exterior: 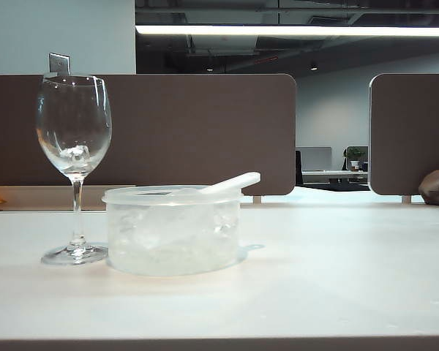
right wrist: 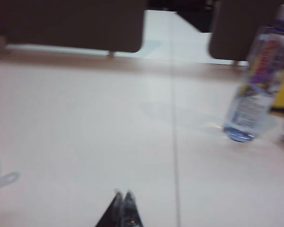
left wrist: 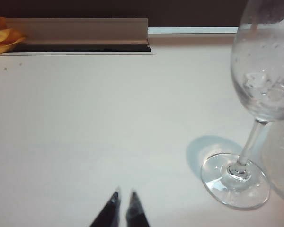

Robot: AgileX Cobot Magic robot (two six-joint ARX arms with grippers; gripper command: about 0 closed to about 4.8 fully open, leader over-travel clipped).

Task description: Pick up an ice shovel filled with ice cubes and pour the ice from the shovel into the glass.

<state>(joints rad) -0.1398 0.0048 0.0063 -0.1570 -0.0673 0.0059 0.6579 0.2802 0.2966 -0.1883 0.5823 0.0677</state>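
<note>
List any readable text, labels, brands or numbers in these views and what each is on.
No text can be read in any view.
Bottle, right wrist view: coloured label with print, too blurred to read.
Glass, tub and shovel: no markings visible.
Left gripper and right gripper, both over bare table: no markings visible.

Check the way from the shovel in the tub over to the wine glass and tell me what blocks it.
Nothing visible blocks it. The ice shovel rests in the tub, and the glass stands right beside it on the table, its rim higher than the tub's and already holding some ice cubes.
</note>
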